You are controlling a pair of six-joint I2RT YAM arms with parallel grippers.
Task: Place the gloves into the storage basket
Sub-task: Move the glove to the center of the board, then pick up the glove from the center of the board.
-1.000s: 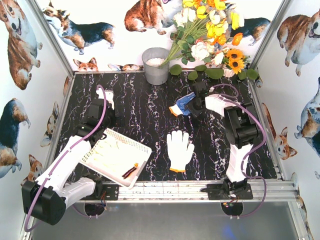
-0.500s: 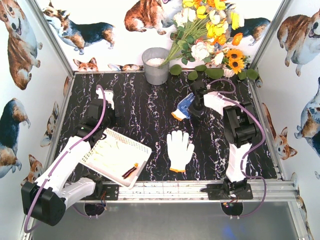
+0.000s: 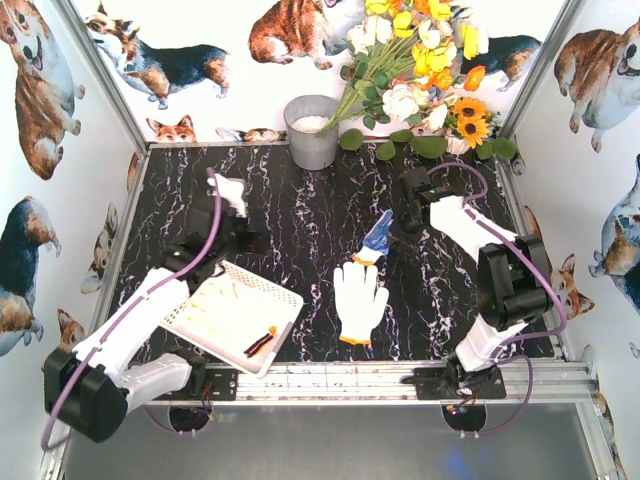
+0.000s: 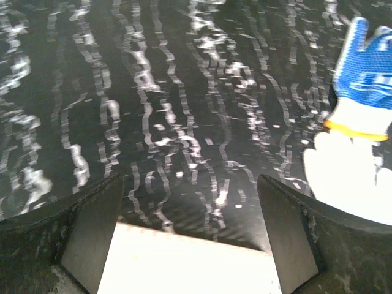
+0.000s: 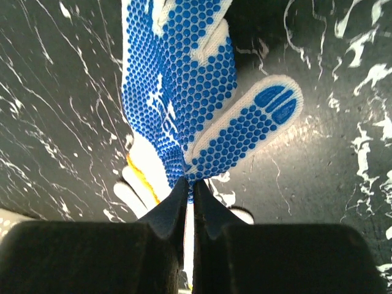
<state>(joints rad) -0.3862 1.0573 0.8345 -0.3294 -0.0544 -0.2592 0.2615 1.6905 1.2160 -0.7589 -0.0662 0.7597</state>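
My right gripper point(image 3: 388, 232) is shut on a blue dotted glove point(image 3: 377, 236) and holds it hanging above the table, over the fingertips of a white glove point(image 3: 359, 300) with an orange cuff that lies flat. In the right wrist view the jaws point(image 5: 190, 182) pinch the blue glove point(image 5: 177, 79), with the white glove point(image 5: 139, 184) below. The white storage basket point(image 3: 275, 292) sits at the front left. My left gripper point(image 3: 238, 248) is open over its far rim. In the left wrist view the basket rim point(image 4: 196, 263) lies between the open fingers point(image 4: 92, 226), and both gloves show at the right point(image 4: 366, 79).
A grey metal bucket point(image 3: 312, 130) stands at the back centre beside a bunch of flowers point(image 3: 420, 70). A small dark and orange thing point(image 3: 262, 340) lies in the basket's near corner. Walls close in the table on the left, back and right.
My right arm has swung the blue glove forward, to just above the white glove's fingertips. My left gripper has shifted a little to the right over the basket's rim.
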